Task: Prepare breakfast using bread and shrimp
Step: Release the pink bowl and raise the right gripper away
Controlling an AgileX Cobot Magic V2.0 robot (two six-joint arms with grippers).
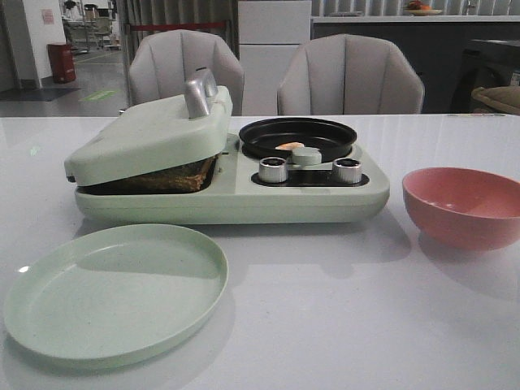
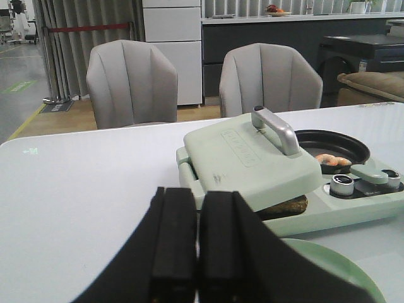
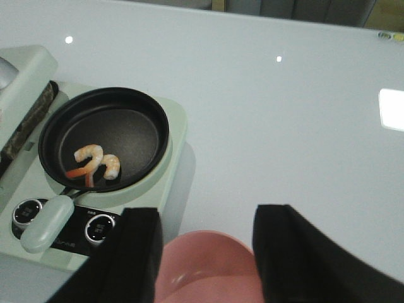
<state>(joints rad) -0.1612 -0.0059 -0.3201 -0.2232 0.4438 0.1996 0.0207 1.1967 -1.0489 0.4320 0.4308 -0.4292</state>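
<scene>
Neither gripper shows in the front view: on the white desk sits a pale green breakfast maker, its lid resting tilted on the bread, whose dark crust peeks out beneath. Its black pan holds the shrimp. A green plate lies in front, a pink bowl to the right.

From the left wrist view, the left gripper has its black fingers pressed together, holding nothing, near the plate's rim and short of the lid.

From the right wrist view, the right gripper stands spread wide and empty above the pink bowl, the curled orange-pink shrimp lying in the pan beyond
</scene>
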